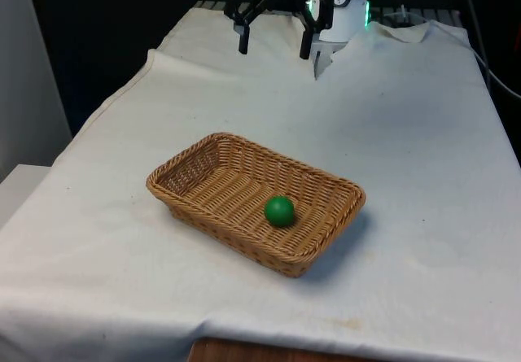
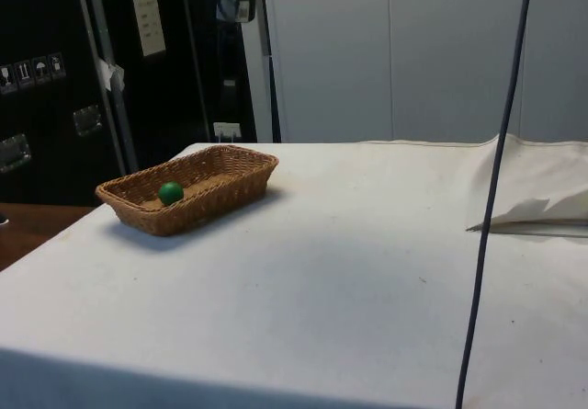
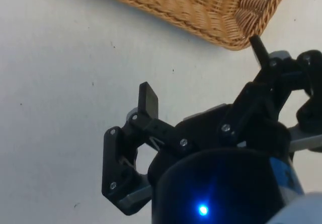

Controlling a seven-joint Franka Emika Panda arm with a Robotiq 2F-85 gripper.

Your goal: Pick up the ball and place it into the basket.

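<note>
One green ball [image 1: 279, 211] already lies in the basket [image 1: 208, 149], well apart from the raised hand [image 1: 273, 46], fingers spread, empty.

Wrist view. Gripper [image 3: 204, 70] above white cloth [image 3: 65, 83], jaws spread wide, nothing between. One finger [image 3: 148, 99] toward 9 o'clock of gripper body, other finger [image 3: 258, 49] toward 2 o'clock. Wicker basket [image 3: 201, 7] beyond fingertips at 12 o'clock, rounded corner just beside second finger's tip. Cloth bears few small dark specks.
</note>
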